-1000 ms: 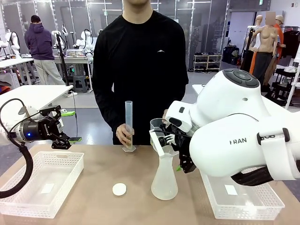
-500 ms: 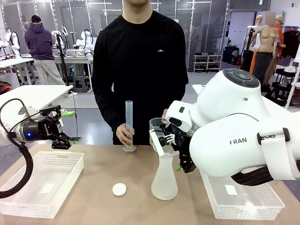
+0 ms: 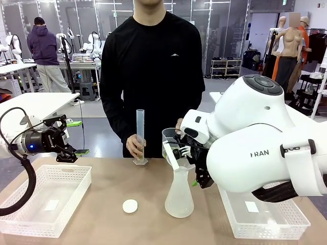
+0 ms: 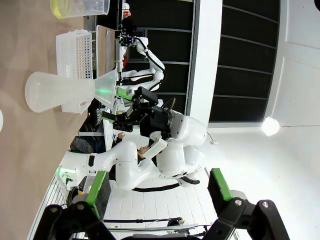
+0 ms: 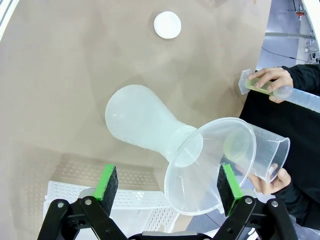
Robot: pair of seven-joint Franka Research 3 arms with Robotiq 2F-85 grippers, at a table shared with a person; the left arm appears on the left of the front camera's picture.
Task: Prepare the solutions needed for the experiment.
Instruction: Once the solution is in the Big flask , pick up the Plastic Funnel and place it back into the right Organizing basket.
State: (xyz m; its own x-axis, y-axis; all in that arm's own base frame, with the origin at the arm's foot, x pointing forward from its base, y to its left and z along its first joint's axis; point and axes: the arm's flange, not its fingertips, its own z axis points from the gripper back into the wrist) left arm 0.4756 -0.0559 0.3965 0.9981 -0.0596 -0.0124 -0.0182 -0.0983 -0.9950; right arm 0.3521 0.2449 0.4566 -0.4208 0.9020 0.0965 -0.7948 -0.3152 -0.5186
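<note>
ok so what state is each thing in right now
flask: upright on table
funnel: seated in flask neck
beaker: upright beside funnel, held by person's hand, yellow-green solution inside
graduated cylinder: upright, person's other hand on it
white cap: lying flat
left gripper: open
right gripper: open

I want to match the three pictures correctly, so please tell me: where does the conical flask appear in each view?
Front view: the flask stands upright on the table, lower centre.
Left wrist view: the flask is at upper left and looks sideways.
Right wrist view: the flask is in the centre, seen from above.
Shared landmark: the clear beaker of yellow-green liquid, near the flask's mouth.
</note>
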